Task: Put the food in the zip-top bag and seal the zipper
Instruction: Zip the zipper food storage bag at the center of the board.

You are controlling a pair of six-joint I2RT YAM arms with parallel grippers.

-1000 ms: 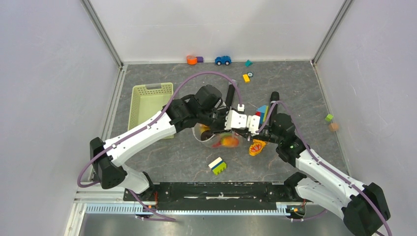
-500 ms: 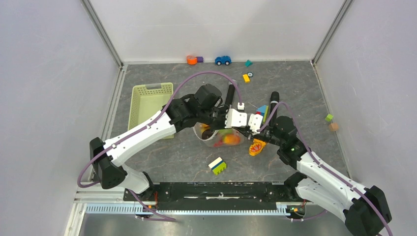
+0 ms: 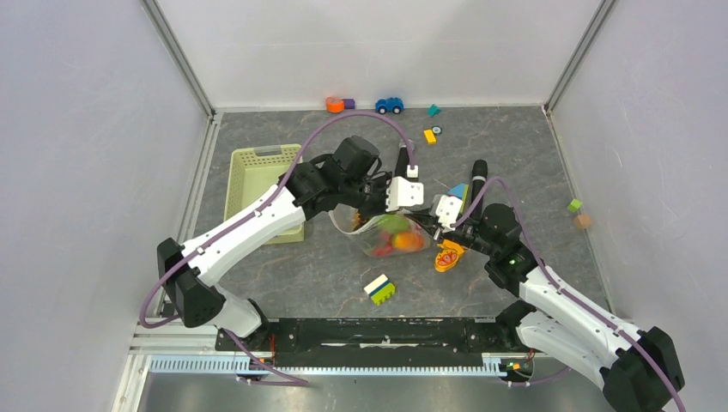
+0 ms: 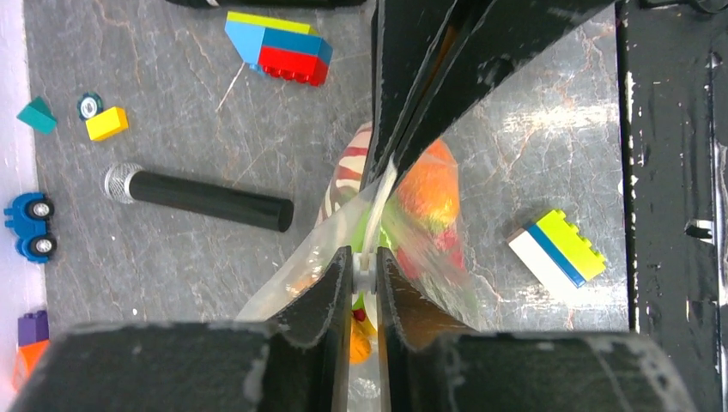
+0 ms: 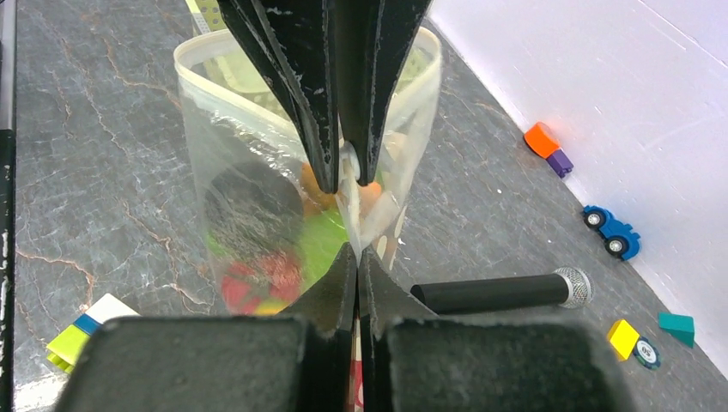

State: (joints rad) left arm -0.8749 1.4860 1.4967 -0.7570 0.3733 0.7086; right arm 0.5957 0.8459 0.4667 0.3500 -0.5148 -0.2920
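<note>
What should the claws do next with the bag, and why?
Probably slide the left claw along the zipper, away from the right claw, pressing it shut. Both claws pinch the strip close together, the food is inside the zip-top bag, and its mouth gapes open in the right wrist view.

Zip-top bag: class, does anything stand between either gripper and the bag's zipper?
Nothing visible does. The left gripper and the right gripper are each closed directly on the zipper of the zip-top bag, with the food inside it.
</note>
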